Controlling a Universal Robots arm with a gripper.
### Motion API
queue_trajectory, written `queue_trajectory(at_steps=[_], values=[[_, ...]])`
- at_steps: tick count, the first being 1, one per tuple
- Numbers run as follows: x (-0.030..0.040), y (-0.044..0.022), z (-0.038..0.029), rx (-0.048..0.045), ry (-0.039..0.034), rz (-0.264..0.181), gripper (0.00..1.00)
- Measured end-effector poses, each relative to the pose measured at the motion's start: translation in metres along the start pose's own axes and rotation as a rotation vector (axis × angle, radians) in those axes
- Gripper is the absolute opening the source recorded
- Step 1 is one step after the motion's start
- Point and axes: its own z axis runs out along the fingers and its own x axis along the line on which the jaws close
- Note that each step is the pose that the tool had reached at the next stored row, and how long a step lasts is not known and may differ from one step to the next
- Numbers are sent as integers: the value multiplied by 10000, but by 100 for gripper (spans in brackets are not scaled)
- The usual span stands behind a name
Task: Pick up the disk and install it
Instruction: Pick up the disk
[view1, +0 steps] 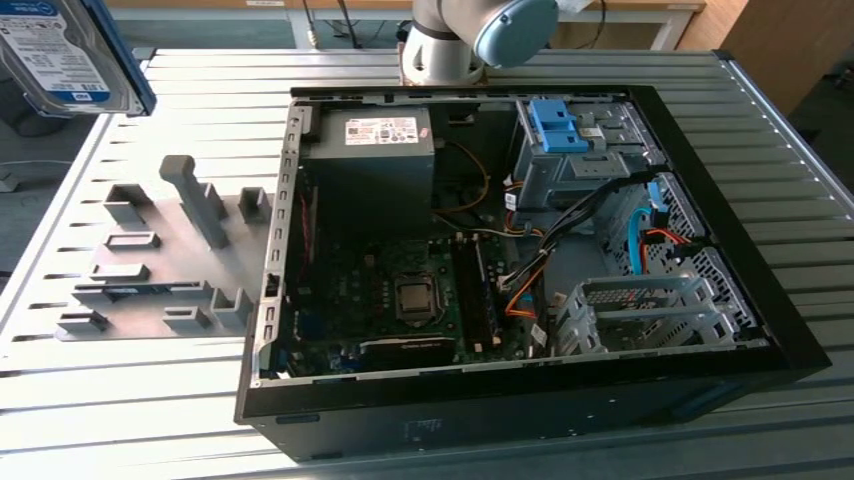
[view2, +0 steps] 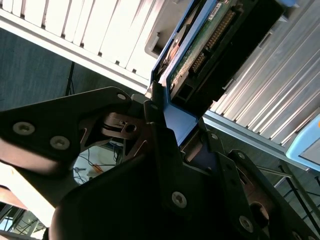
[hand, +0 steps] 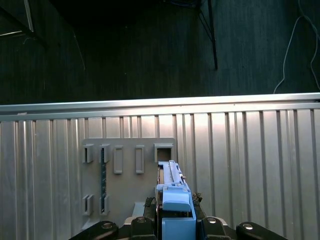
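Black metal gripper (view2: 180, 127) fingers clamped on blue plastic bracket of flat rectangular silver disk (view1: 60, 50), over ribbed aluminium table (view1: 774, 190).

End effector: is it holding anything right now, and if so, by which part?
Yes. The end effector holds the disk by the blue bracket at one end, clamped between its fingers.

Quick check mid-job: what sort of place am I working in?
Most likely a robotics lab or test bench for computer assembly. An open computer case lies on a ribbed metal table beside a grey fixture plate, and the gripper holds the disk above the table.
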Motion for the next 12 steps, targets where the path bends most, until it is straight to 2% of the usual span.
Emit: queue_trajectory(at_steps=[12], values=[[-1, 0, -40, 0, 0, 0, 36]])
